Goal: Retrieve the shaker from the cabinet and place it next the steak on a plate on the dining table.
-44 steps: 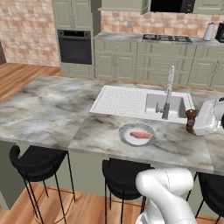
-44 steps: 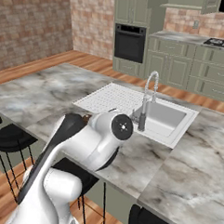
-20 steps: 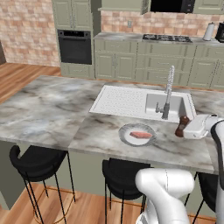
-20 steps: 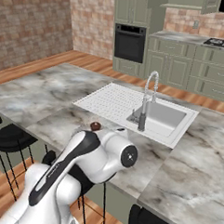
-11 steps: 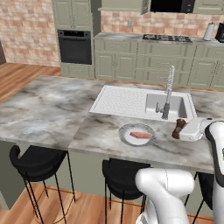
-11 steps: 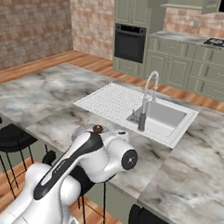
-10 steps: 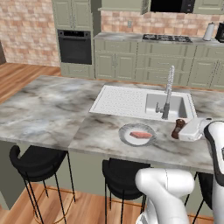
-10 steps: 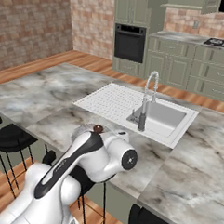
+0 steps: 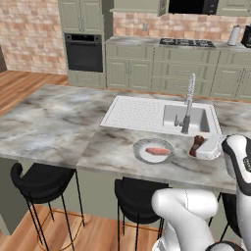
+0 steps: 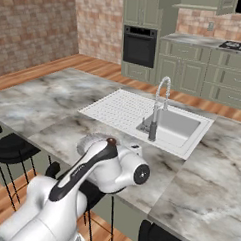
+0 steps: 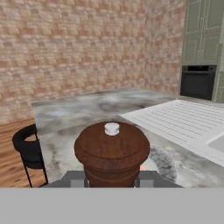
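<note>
My gripper (image 9: 200, 149) is shut on the dark brown shaker (image 9: 197, 145), holding it upright low over the marble dining table (image 9: 59, 122), just right of the plate (image 9: 142, 145). I cannot tell if the shaker's base touches the tabletop. The pinkish steak (image 9: 158, 151) lies on that plate. In the hand view the shaker's round top (image 11: 112, 146) sits between my fingers (image 11: 75, 180), with the plate (image 11: 162, 162) just beyond. In the right base view my arm hides most of it, with the knob (image 10: 111, 141) showing. The pale green cabinet (image 9: 136, 5) hangs on the far wall.
An inset sink (image 9: 192, 116) with a steel tap (image 9: 187, 105) and ribbed drainer (image 9: 139, 112) lies behind the plate. Black stools (image 9: 43, 180) stand along the table's near edge. A black oven (image 9: 84, 53) and stove counter line the far wall.
The gripper has carried the shaker a little to the left, closer to the plate. The grip has stayed shut.
</note>
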